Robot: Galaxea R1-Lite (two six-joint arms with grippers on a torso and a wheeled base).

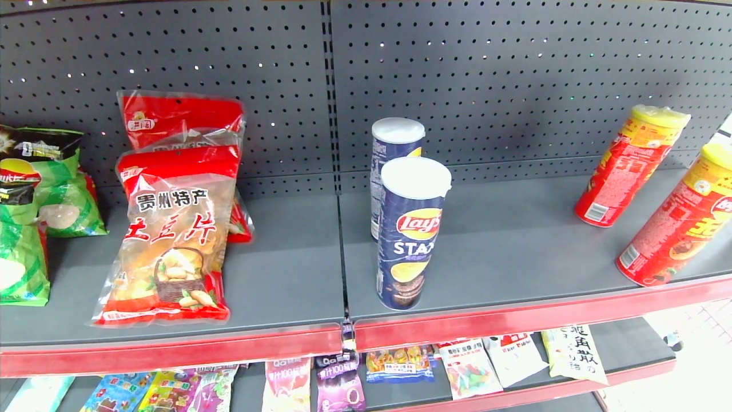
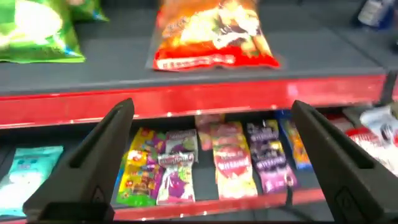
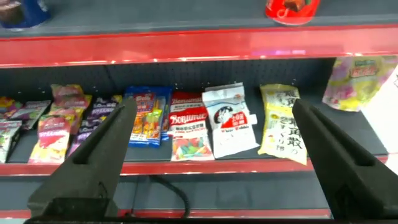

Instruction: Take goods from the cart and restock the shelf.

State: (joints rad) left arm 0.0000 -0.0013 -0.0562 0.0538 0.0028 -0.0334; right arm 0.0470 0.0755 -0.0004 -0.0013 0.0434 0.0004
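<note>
1. Head view: the front blue can (image 1: 410, 232) stands upright just behind the red shelf edge (image 1: 514, 317), with bare board between it and the nearer red can (image 1: 677, 220).
2. My left end effector (image 2: 212, 104) is spread wide and empty, facing that edge.
3. My right end effector (image 3: 212, 102) is likewise wide and empty.

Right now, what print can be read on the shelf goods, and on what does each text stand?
"贵州特产", "土豆片": front red bag.
"Lay's", "STA" (the rest is turned away): front blue can.
"龍角散": pale yellow lower-shelf packet.
Red cans, green bags, most other lower-shelf packets: too small or blurred to read.
</note>
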